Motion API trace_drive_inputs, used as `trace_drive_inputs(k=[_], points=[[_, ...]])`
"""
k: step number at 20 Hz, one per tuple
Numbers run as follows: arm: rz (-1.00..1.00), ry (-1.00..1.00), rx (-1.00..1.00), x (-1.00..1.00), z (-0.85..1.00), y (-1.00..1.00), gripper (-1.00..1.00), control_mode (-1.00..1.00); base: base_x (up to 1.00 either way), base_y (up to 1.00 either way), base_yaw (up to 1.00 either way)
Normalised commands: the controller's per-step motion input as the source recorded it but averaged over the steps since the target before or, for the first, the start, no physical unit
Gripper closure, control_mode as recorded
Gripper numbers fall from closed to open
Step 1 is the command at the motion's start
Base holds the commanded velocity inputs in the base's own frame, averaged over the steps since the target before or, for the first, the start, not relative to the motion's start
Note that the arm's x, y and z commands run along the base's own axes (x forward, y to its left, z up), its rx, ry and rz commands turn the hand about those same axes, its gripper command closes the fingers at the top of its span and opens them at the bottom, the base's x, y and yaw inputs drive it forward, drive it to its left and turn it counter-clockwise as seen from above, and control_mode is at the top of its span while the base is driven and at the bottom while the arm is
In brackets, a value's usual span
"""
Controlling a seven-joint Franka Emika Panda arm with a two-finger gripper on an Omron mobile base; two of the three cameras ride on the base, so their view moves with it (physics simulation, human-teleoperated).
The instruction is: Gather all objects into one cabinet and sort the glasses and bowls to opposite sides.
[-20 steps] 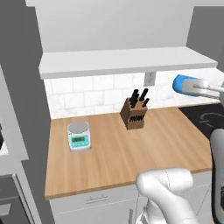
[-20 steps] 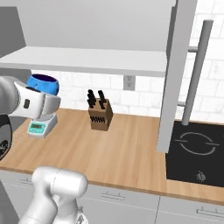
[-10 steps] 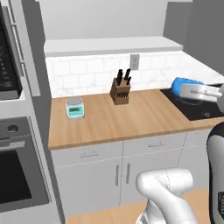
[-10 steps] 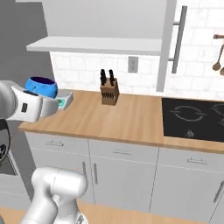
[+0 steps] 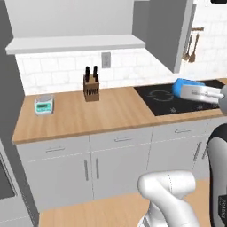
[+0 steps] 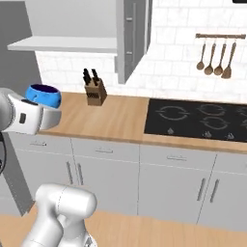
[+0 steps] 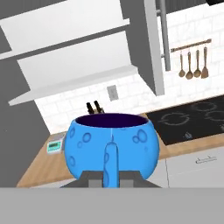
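A squat bright-blue cup [image 7: 111, 144] with a dark inside fills the middle of the hand view, its handle turned toward the camera. My gripper [image 7: 110, 177] is shut on that handle. From the left base view the cup [image 5: 181, 84] hangs over the stove's near edge in the gripper [image 5: 190, 91]. From the right base view the cup [image 6: 43, 95] sits above my white hand at the far left. The grey wall cabinet [image 5: 75, 42] stands open, with a white shelf board and its door [image 5: 170, 31] swung out; the bar handle [image 6: 129, 29] faces right. No other mugs or bowl are in sight.
On the wooden counter [image 5: 111, 111] stand a knife block [image 5: 91, 86] and a small teal scale [image 5: 44, 105]. A black stove top [image 6: 198, 118] lies to the right, with wooden utensils [image 6: 214, 55] hung on the tiled wall. Base cabinet doors run below.
The whole picture has shifted: the base has backed away from the counter and moved right toward the stove. The blue cup stays in the shut gripper.
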Motion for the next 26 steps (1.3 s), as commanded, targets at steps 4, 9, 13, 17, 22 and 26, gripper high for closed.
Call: trace_drive_inputs(k=[4, 9, 13, 17, 22, 26], points=[[0.00, 0.00, 0.00, 0.00, 0.00, 0.00, 1.00, 1.00, -0.29, -1.00, 0.00], [0.00, 0.00, 0.00, 0.00, 0.00, 0.00, 1.00, 1.00, -0.12, -1.00, 0.00], [0.00, 0.00, 0.00, 0.00, 0.00, 0.00, 1.00, 1.00, 0.00, -1.00, 0.00], [0.00, 0.00, 0.00, 0.00, 0.00, 0.00, 1.00, 1.00, 0.00, -1.00, 0.00], [0.00, 0.00, 0.00, 0.00, 0.00, 0.00, 1.00, 1.00, 0.02, -1.00, 0.01], [0.00, 0.00, 0.00, 0.00, 0.00, 0.00, 1.00, 1.00, 0.01, -1.00, 0.01]])
